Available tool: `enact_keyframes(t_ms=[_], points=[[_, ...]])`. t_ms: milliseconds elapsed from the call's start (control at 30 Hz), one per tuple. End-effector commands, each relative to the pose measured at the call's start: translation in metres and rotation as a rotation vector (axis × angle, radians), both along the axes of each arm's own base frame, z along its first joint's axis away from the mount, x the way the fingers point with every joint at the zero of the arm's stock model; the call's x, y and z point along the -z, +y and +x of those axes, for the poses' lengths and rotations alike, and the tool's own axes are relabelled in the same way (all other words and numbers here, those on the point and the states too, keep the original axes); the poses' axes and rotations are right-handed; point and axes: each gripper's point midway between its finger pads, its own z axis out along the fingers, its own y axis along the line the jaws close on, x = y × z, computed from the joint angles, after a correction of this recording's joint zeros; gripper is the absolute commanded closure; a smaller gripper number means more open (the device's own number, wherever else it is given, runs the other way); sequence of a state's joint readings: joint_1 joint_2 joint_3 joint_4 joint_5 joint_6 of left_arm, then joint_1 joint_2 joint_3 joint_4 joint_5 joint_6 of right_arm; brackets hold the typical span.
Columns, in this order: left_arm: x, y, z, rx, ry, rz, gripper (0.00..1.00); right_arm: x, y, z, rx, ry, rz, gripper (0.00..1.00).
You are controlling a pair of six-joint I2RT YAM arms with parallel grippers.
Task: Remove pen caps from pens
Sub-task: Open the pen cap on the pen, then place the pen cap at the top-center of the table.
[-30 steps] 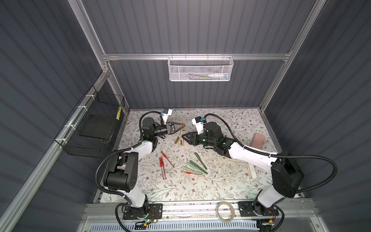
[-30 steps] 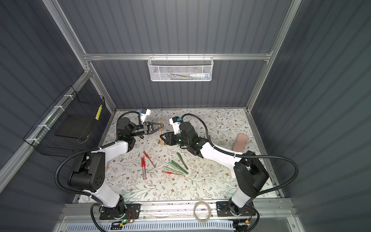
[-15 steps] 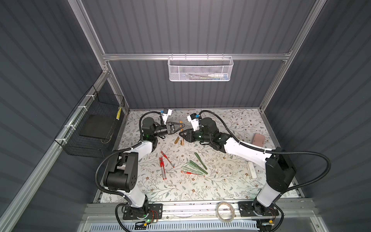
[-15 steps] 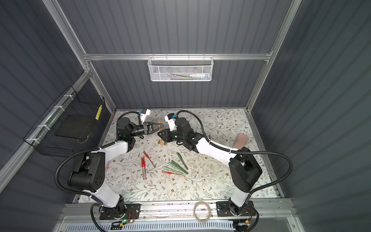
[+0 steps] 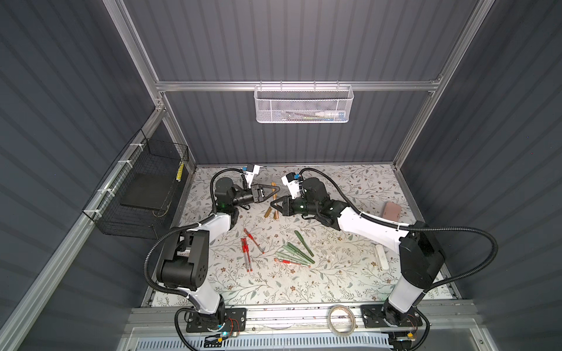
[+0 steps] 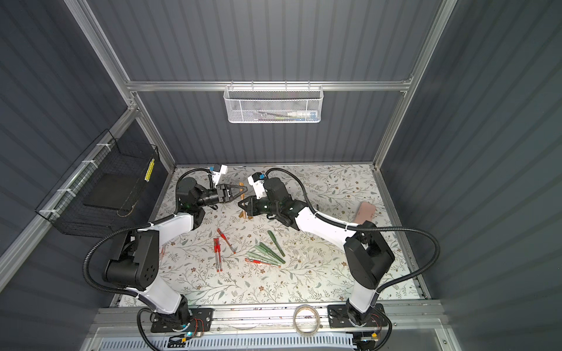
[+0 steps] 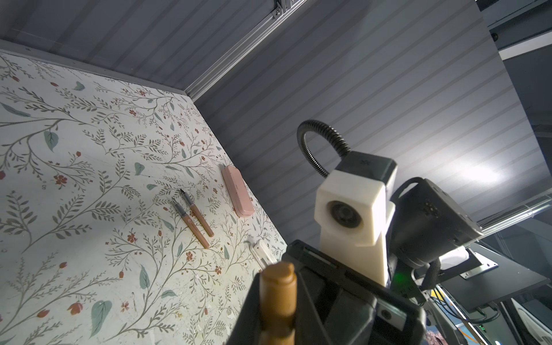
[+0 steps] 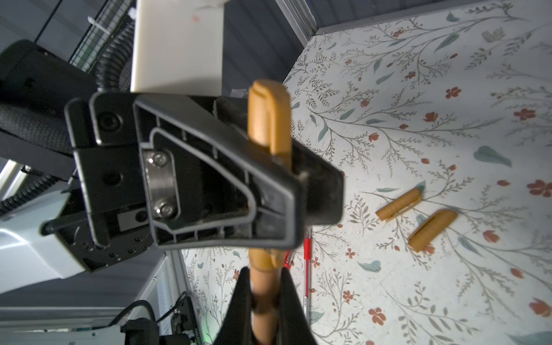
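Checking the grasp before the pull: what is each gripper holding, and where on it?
Both hold one gold-brown capped pen: the left gripper has its fingers on the clipped cap, the right gripper on the barrel just below it.

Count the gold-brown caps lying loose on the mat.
2. One cap and a second cap lie side by side, not touching, on the mat by the right gripper, which grips a gold-brown pen. More may hide under the arms.

held pen [image 8: 270, 119]: gold-brown. Two loose caps [image 8: 398, 204]: gold-brown too. Mat [image 5: 304, 288]: white, green-leaf and red-flower print. Green pens [image 5: 292, 250]; clear pens [image 5: 245, 252], red bands. Case [image 5: 392, 209]: pink. Wire basket [image 5: 304, 104]: white. Mesh side basket [image 5: 143, 194]: black.
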State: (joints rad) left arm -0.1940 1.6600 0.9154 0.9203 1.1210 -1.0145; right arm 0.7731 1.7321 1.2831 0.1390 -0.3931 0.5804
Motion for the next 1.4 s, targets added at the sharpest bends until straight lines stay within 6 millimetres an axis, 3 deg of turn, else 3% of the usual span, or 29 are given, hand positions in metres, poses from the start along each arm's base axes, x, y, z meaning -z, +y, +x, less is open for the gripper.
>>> enact_keyframes(t_ms=[0,133,300,467,533,600,733,900,1067,1233,1367], points=[[-0.017,0.0,0.0,0.002,-0.056,-0.007,1.0,0.004,0.0,0.002,-0.004,0.004,-0.015,1.0],[-0.031,0.014,0.014,-0.037,-0.084,-0.026,1.0,0.018,-0.008,-0.014,-0.019,0.025,-0.023,1.0],[-0.082,0.067,0.067,-0.212,-0.172,-0.078,1.0,0.054,-0.022,-0.039,-0.008,0.114,-0.032,1.0],[-0.106,0.094,0.113,-0.336,-0.323,0.136,1.0,0.074,-0.044,-0.065,-0.008,0.13,-0.06,1.0],[-0.104,0.1,0.127,-0.386,-0.314,0.2,1.0,0.079,-0.056,-0.07,0.019,0.134,-0.076,1.0],[-0.092,0.103,0.137,-0.413,-0.266,0.256,1.0,0.078,-0.068,-0.075,0.039,0.124,-0.084,1.0],[-0.054,0.102,0.138,-0.436,-0.151,0.356,1.0,0.077,-0.098,-0.066,0.148,0.095,-0.132,1.0],[-0.001,0.083,0.111,-0.367,-0.109,0.562,1.0,0.078,-0.143,-0.055,0.276,0.088,-0.247,1.0],[0.068,0.062,0.09,-0.262,-0.069,0.832,1.0,0.07,-0.18,-0.035,0.371,0.103,-0.368,1.0],[0.122,0.075,0.094,-0.287,0.006,0.952,1.0,0.07,-0.209,-0.012,0.449,0.131,-0.449,1.0],[0.155,0.085,0.101,-0.288,0.05,1.062,1.0,0.08,-0.222,0.002,0.47,0.167,-0.525,1.0]])
